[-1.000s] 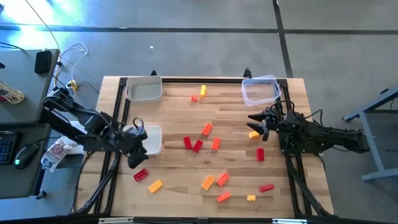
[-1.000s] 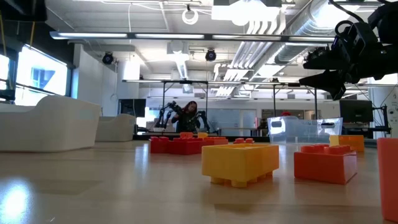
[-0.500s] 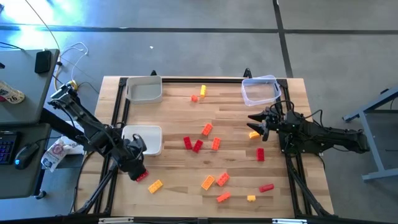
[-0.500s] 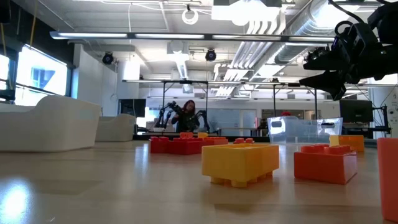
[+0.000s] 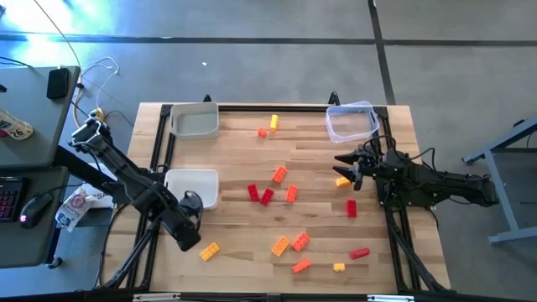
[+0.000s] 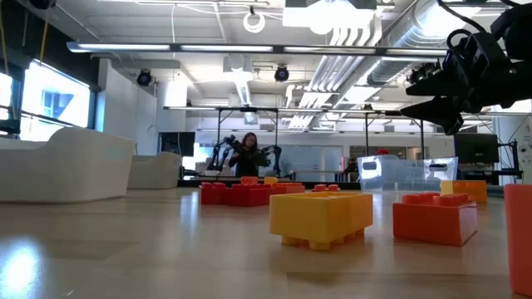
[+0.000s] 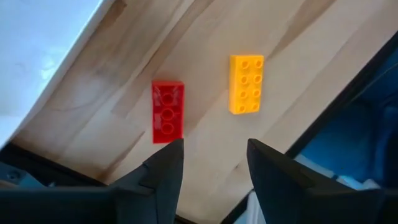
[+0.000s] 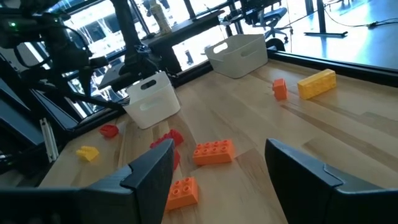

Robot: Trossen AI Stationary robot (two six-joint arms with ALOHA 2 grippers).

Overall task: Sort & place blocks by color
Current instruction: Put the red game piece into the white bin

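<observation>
We judged the blocks to be light, hard and stiff plastic, smooth on their sides and so a little slippery; each would best be pinched across its two long flat flanks, low enough that the studs stayed free. They lay scattered over the bench [image 5: 319, 159], none of them yet in the white trays, as far as we could see.

The red block [image 7: 168, 111] nearest the left hand [image 7: 210, 163] lay flat, studs down, close beside the near white tray [image 5: 191, 186], with a yellow block [image 7: 246, 84] a little apart from it. In the wrist view the left hand hung above the bench with its fingers apart and nothing between them, the red block showing just beyond one fingertip rather than in the gap. We thought it would need to shift sideways, its fingers already square with the block's long sides, before descending. From above, the left arm reached from the bench's left edge, bent at the elbow, its wrist covering the red block.

The right hand [image 5: 346, 168] stood raised near the clear tub [image 5: 351, 122], fingers spread wide and empty, above an orange block [image 5: 342, 180], seemingly waiting.
</observation>
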